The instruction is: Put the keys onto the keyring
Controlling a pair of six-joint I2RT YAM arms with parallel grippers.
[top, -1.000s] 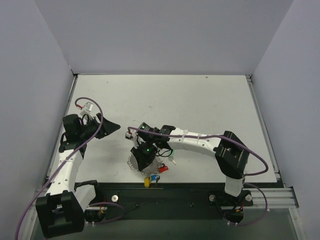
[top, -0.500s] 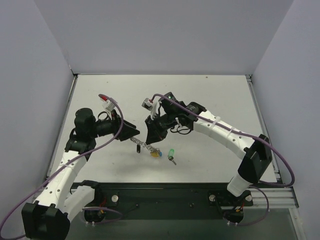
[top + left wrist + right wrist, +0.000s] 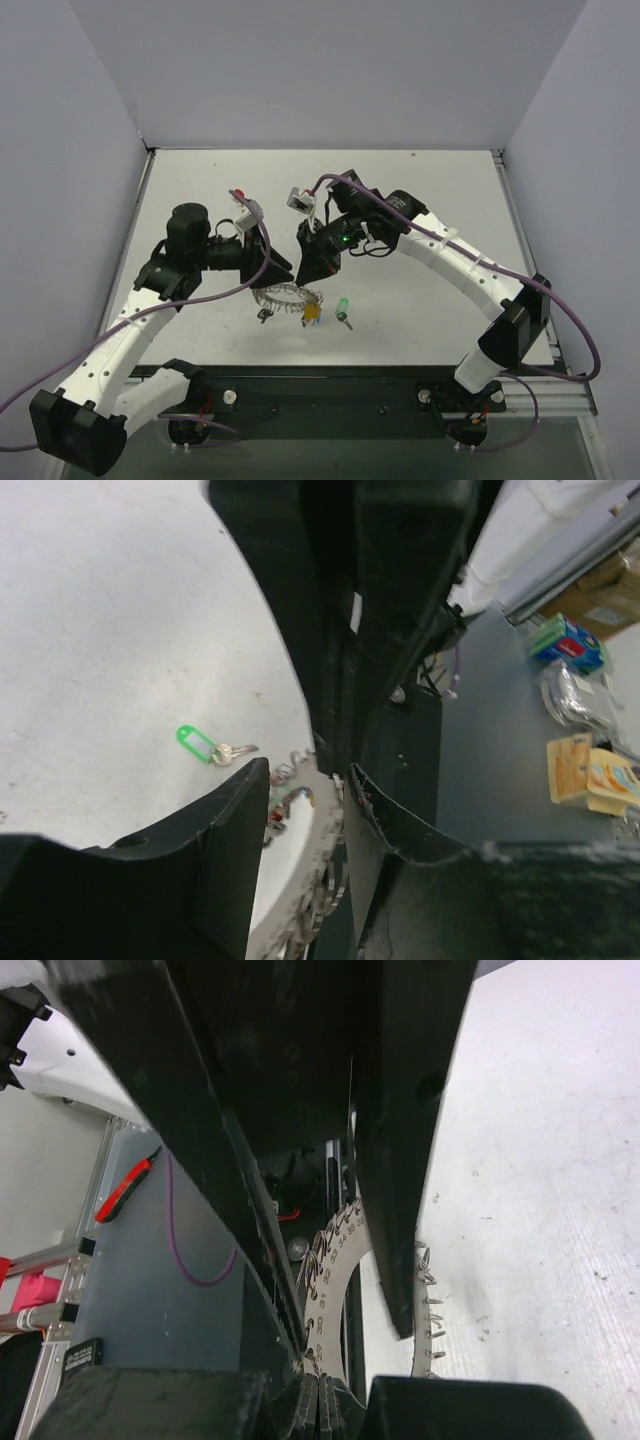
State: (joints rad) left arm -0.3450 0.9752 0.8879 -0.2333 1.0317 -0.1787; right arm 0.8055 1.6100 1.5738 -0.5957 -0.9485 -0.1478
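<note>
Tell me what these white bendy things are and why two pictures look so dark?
They are two robot arms at a table. One picture looks down from above; the other two come from cameras on the wrists, so the dark shapes are both hands' fingers. The right hand pinches a silvery keyring with keys dangling. The left hand has fingers around the ring too; whether it squeezes, I cannot tell. A green key lies loose on the table.

surface: white table (image 3: 420,200) | on it: green key (image 3: 343,306) (blade toward the arms)
</note>
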